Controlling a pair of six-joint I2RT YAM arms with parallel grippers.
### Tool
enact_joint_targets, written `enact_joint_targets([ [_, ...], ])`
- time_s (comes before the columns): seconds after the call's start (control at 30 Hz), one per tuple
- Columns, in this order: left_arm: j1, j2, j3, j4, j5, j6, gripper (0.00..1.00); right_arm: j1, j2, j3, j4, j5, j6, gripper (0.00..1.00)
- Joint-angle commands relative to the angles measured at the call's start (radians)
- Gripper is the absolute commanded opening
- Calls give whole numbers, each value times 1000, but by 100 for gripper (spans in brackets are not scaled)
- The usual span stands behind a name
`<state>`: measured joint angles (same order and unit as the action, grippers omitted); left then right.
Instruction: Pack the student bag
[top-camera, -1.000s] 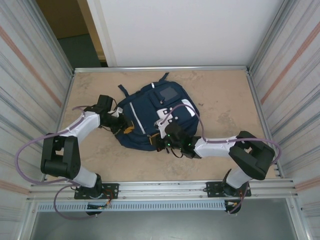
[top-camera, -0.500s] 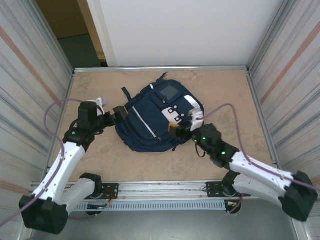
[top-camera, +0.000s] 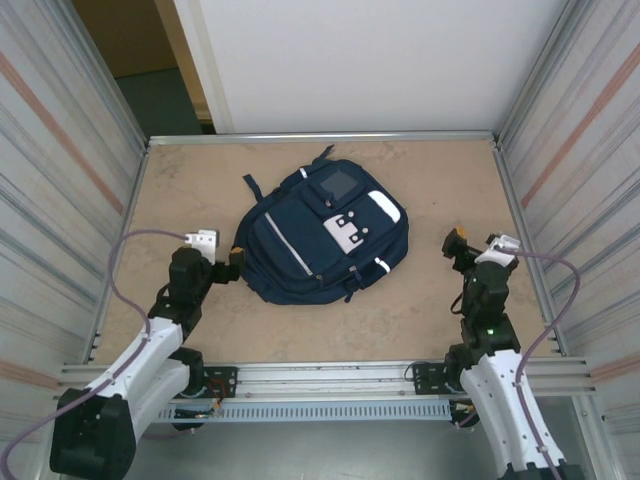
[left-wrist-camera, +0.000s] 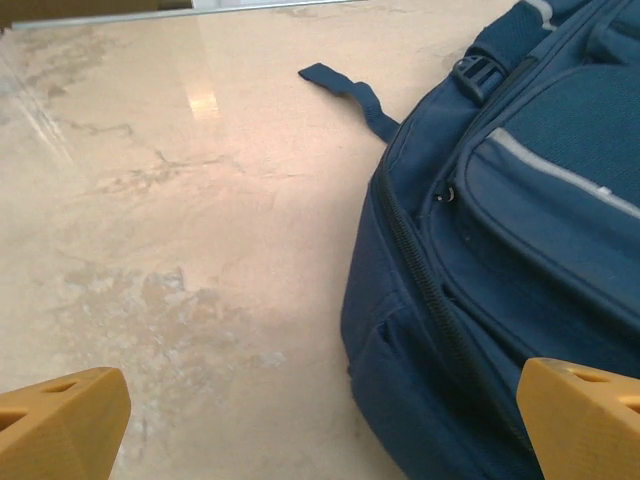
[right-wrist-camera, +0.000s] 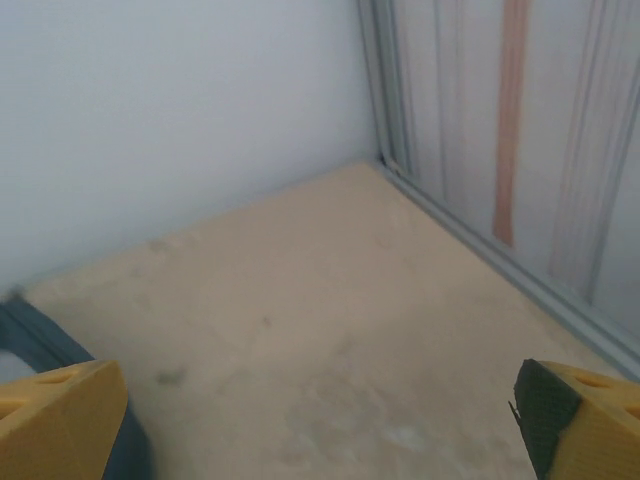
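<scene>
Left gripper (top-camera: 232, 262) was wide open and empty, blunt orange plastic fingertips (left-wrist-camera: 60, 420) low over the mottled beige table (top-camera: 430, 180). Bag (top-camera: 315, 235) lay flat just ahead-right of it: navy woven fabric, ribbed zipper (left-wrist-camera: 420, 270) curving round the side, thin pale stripe (left-wrist-camera: 560, 175). Flat webbing strap (left-wrist-camera: 345, 85) lay beyond. Right gripper (top-camera: 462, 248) was wide open too, holding nothing, with the bag well to its left and the ribbed metal wall (right-wrist-camera: 500, 150) ahead-right.

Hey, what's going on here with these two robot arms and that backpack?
Two robot arms are meant to pack the large navy-blue fabric backpack lying flat on the beige table. Right now neither holds it. The left gripper is open, close beside the bag's edge. The right gripper is open too, apart from the bag on its other side.
</scene>
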<state>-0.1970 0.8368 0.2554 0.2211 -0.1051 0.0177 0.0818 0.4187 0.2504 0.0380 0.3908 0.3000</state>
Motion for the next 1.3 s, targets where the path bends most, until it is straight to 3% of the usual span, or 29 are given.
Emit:
enact_joint_targets([
  [0.0,36,22,3,184,38,139,99,-35,87,-40,71,-73,-81,99],
  [0.07,53,54,4,213,91,136,99,-62,188,-69,190,-66,-96,99],
  [0.13,67,102,-8,269,102,120,99,-95,283,-76,285,-177,-107,99],
  [0.3,131,243,-19,398,157,49,99,-100,627,-55,565,-196,-83,99],
  [0.43,154,349,17,462,91,-8,99,-99,829,-4,752,-290,-128,99],
  [0.5,176,392,11,542,106,-21,99,-97,887,64,708,-283,-179,99],
  [0.63,189,496,44,628,88,21,99,-126,1019,91,794,-238,-148,99],
  [0.73,220,580,73,632,138,2,99,-116,1133,109,879,-244,-166,99],
  [0.8,220,687,74,747,162,17,99,-90,1119,143,782,-220,-185,99],
  [0.83,219,692,88,749,188,29,99,-97,1130,135,822,-228,-186,99],
  [0.87,216,653,116,610,201,27,99,-95,1130,139,810,-230,-185,99],
  [1.27,192,679,151,588,141,41,99,-95,1123,139,802,-236,-188,99],
])
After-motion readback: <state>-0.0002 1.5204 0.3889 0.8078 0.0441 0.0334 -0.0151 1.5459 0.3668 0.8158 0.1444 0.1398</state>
